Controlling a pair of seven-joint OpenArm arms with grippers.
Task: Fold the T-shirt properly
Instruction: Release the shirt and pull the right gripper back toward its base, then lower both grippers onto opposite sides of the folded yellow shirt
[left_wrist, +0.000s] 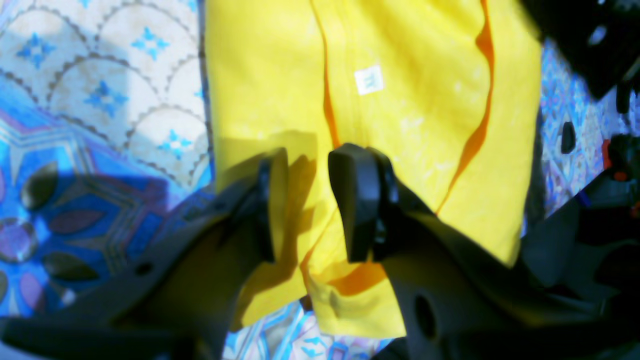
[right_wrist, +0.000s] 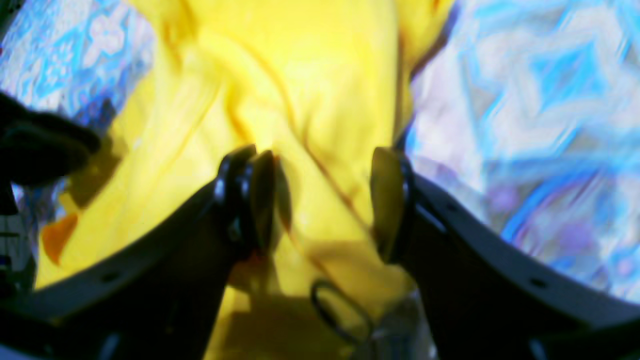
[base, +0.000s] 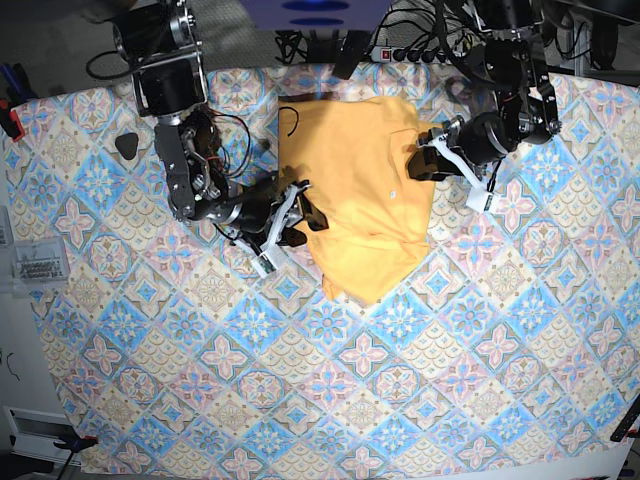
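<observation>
Only a small white tag (left_wrist: 369, 79) on T-shirt (left_wrist: 425, 125), unreadable

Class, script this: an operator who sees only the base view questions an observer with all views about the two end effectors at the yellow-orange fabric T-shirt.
Operator: Is the left end effector shut on the plain yellow-orange fabric T-shirt?
Observer: No. Its wrist view shows the fingers apart, with yellow fabric showing in the gap.
Operator: And the right end effector?
Observer: Its jaws stand apart too, over creased, bunched fabric. That view is blurred, so I cannot tell whether they touch it.
</observation>
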